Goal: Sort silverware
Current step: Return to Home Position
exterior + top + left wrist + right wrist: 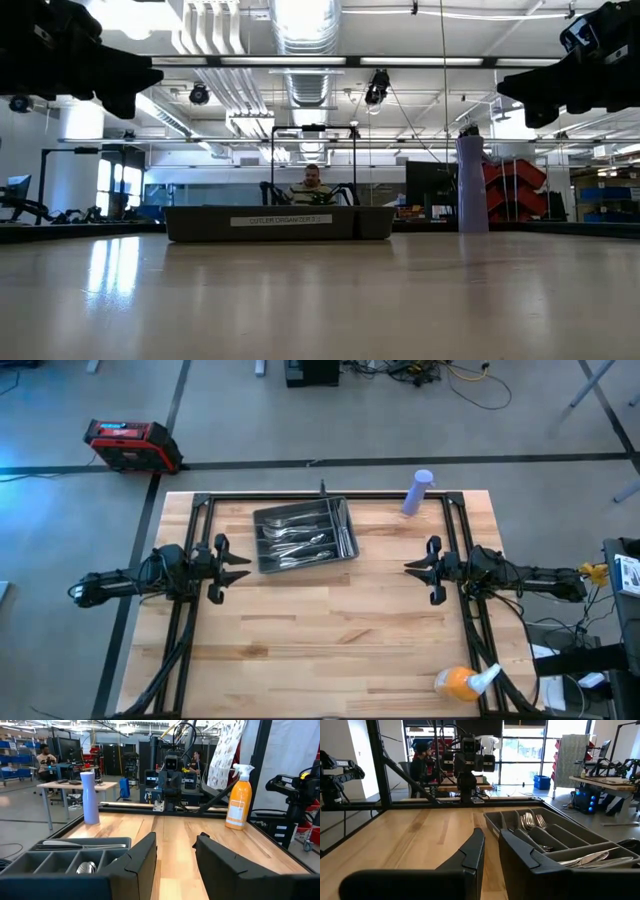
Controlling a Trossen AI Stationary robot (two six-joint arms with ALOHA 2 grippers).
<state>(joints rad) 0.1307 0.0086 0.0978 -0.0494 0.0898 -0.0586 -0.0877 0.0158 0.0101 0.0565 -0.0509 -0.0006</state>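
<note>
A grey concrete floor (60, 540) crossed by dark tape lines (400, 460) surrounds the pale wooden surface (330, 640). A red and black case (130, 445) sits off its far left corner. Ceiling ducts (305, 30) and strip lights (290, 61) run above it, with bright windows (522, 755) beyond.

In the low view the tray (200, 230) hides the silverware (300, 545)

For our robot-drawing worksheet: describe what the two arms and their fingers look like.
The left arm and right arm are dark, slim and jointed, with black cables trailing beside them. The left gripper and right gripper each carry two matt black, angular, wedge-shaped fingers.
</note>
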